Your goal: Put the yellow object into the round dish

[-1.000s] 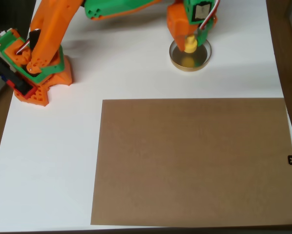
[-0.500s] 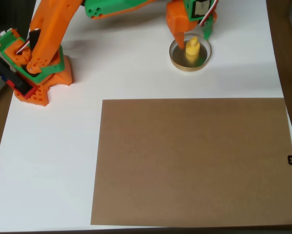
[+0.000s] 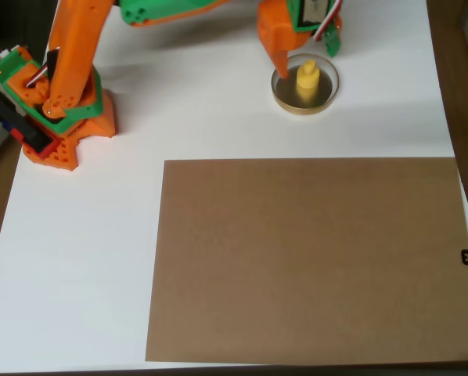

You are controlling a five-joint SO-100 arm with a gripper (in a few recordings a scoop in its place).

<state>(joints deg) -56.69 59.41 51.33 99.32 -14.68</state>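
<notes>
In the overhead view the orange and green two-finger hand (image 3: 306, 53) is standing open at about one o'clock of the picture, with one orange finger (image 3: 281, 59) at the nine o'clock edge of the dish and a green finger (image 3: 332, 45) at its one o'clock edge. Nothing is being held between them. A second ago the hand was closed on the yellow piece above the dish; since then it has opened, and now it is sitting a little higher in the picture, so it seems to be pulling away.

The small bright yellow plastic piece with a round base and a narrower knob (image 3: 307, 79) is standing upright inside the small shallow round dish with a tan-gold rim and dark glossy inside (image 3: 305, 106), near the middle, slightly to twelve o'clock. It is apart from both fingers.

The dish is resting on the white counter (image 3: 218, 117). At six o'clock from it a large brown cardboard sheet (image 3: 308, 258) is lying flat. The orange base of the arm (image 3: 58, 117) is standing at nine o'clock.

In my judgement the task is now done, and only the retreat of the arm is remaining.
</notes>
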